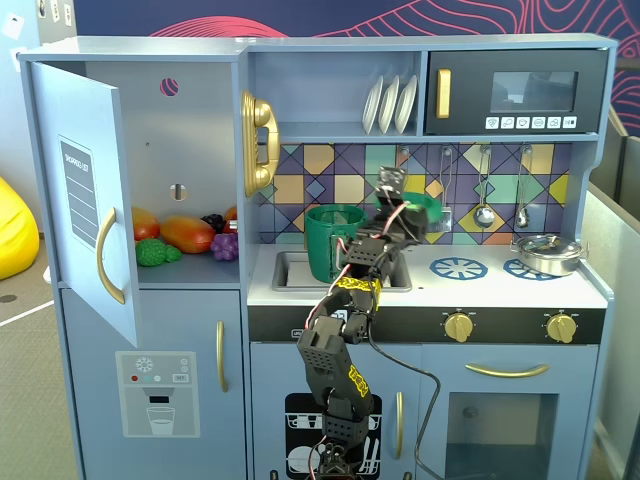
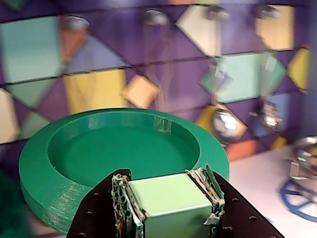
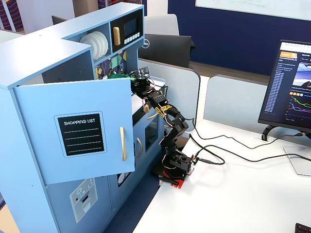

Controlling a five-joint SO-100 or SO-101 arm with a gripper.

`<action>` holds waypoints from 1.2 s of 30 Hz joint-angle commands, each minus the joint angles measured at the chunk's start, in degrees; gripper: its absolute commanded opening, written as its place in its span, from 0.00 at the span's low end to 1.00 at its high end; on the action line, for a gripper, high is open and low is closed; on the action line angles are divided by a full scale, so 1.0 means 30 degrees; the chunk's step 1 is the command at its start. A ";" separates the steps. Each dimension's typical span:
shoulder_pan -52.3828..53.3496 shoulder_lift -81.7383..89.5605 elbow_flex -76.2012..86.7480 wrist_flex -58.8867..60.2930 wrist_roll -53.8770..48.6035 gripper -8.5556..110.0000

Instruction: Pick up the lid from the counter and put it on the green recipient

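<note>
The green lid (image 2: 124,153) is a round disc with a recessed top and a light green block handle (image 2: 171,201). My gripper (image 2: 166,184) is shut on that handle and holds the lid in the air in front of the tiled back wall. In a fixed view the lid (image 1: 424,204) hangs above the counter, just right of and slightly above the tall dark green pot (image 1: 333,243), which stands in the sink. The gripper (image 1: 398,203) reaches it from the front. From the side, a fixed view shows only a sliver of the lid (image 3: 116,75), and the pot is hidden.
A shiny steel pot (image 1: 548,252) sits on the right burner, with a blue burner ring (image 1: 458,267) left of it. Ladles (image 1: 484,214) hang on the back wall. The sink (image 1: 290,272) holds the pot. The fridge door (image 1: 85,215) stands open at left.
</note>
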 commanded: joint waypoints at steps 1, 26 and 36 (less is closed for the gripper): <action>-0.1553 0.1055 -0.2900 0.1172 -0.0234 0.07; -0.6064 -0.0879 -0.4072 0.2168 -0.1465 0.07; -0.6094 -0.0967 -0.3105 0.2168 -0.1904 0.07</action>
